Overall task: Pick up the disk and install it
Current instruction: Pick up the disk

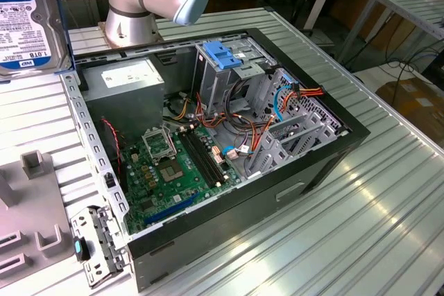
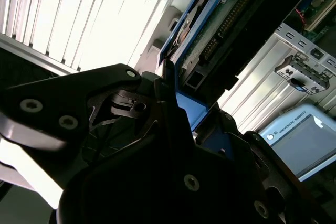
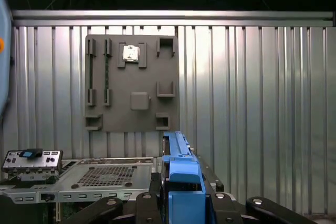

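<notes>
The disk (image 1: pixel 28 19), a grey metal hard drive with a white and blue label and a blue carrier rail, hangs high at the exterior view's left, above the table and beside the open computer case (image 1: pixel 229 136). In the second wrist view my black gripper (image 2: pixel 178 111) is shut on the blue rail of the disk (image 2: pixel 220 19), whose circuit-board side faces the camera. In the first wrist view the blue rail (image 3: pixel 178 166) stands edge-on between my gripper's fingers (image 3: pixel 181 192). The tall grey drive cage (image 1: pixel 222 84) with a fixed blue bracket (image 1: pixel 220 57) stands at the back of the case.
The case lies open on a ribbed metal table (image 1: pixel 347 227), showing a motherboard (image 1: pixel 173 164), a power supply (image 1: pixel 128 77) and cables (image 1: pixel 291 95). A grey fixture plate (image 3: pixel 131 82) lies on the table. The arm's base (image 1: pixel 135 12) stands behind the case.
</notes>
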`<state>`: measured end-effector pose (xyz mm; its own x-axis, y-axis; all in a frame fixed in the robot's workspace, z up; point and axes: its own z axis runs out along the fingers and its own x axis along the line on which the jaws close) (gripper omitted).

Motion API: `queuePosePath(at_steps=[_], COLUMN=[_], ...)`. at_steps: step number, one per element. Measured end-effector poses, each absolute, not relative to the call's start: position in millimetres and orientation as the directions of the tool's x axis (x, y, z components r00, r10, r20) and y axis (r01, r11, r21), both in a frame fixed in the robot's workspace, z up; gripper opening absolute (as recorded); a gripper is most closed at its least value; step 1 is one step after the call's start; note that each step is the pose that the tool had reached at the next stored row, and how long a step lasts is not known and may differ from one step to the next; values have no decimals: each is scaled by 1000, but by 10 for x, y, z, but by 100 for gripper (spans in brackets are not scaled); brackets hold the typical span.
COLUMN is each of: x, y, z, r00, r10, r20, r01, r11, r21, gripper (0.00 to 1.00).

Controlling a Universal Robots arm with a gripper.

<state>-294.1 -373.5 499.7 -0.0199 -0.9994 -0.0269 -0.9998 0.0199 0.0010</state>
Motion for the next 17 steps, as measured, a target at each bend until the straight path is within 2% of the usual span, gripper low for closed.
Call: queuePosePath(at_steps=[10, 17], x=[-2840, -2790], y=[-3743, -3852], z=[4997, 4996], r00=[-20, -20], r10=[-999, -999], r20=[-27, -27], r01=[-1000, -1000], r11=[20, 20], r21=[1, 1], gripper=[37, 37])
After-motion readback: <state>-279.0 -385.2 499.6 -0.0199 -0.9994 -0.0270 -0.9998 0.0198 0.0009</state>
